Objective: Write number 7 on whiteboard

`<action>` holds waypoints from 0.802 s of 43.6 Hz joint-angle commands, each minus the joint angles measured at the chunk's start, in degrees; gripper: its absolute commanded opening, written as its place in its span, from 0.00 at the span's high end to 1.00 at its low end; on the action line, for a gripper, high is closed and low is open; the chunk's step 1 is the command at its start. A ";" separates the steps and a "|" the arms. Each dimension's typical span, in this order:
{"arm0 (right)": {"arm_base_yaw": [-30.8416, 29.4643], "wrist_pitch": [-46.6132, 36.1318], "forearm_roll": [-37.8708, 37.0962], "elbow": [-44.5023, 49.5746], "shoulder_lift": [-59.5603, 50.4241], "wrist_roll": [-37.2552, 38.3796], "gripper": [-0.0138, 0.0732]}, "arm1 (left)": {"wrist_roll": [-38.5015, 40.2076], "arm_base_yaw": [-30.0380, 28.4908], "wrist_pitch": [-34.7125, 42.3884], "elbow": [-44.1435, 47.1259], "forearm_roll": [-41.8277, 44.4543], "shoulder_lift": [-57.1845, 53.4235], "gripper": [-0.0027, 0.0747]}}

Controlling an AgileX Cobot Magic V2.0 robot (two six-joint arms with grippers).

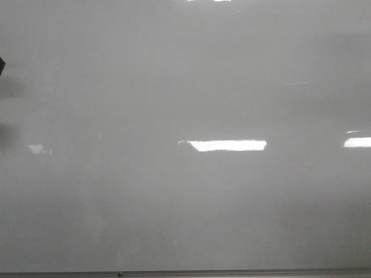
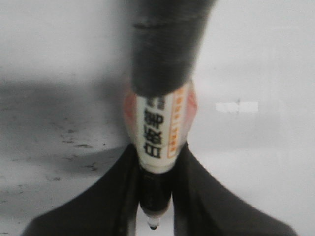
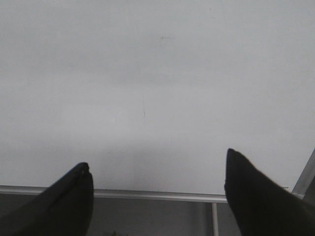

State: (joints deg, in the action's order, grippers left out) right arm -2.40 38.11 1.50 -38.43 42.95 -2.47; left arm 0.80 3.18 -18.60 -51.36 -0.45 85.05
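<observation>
The whiteboard [image 1: 185, 87] fills the front view, glossy pale grey with bright glare patches; no number 7 shows on it in any view. In the left wrist view my left gripper [image 2: 158, 147] is shut on a marker [image 2: 160, 128], a white barrel with black characters and orange print. Its dark nib [image 2: 153, 225] sits between the fingers, with the whiteboard [image 2: 266, 59] behind. My right gripper [image 3: 157, 160] is open and empty, over the whiteboard [image 3: 157, 73] close to its metal edge strip [image 3: 157, 195].
Faint dark specks and smudges [image 2: 74, 142] mark the board beside the marker. A dark sliver [image 1: 2, 65] pokes in at the left edge of the front view, with soft shadows below it. A thin grey strip [image 1: 185, 272] runs along the board's near edge.
</observation>
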 commanded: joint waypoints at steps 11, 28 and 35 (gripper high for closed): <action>0.00 -3.94 0.46 -1.91 -0.11 -0.77 0.18 | -0.80 0.51 -10.26 -3.95 -0.52 -9.32 0.99; 0.00 2.84 5.01 -5.06 1.39 -3.50 0.18 | -23.35 10.30 -37.51 -12.85 -6.22 -14.98 0.99; 0.00 7.07 12.90 -7.81 3.98 -13.20 0.18 | -35.46 16.56 -40.79 -13.91 -14.55 -13.03 0.99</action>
State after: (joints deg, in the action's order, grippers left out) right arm -2.40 45.98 9.80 -43.29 45.71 -10.40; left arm -28.29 16.78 -58.87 -62.87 -9.81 72.01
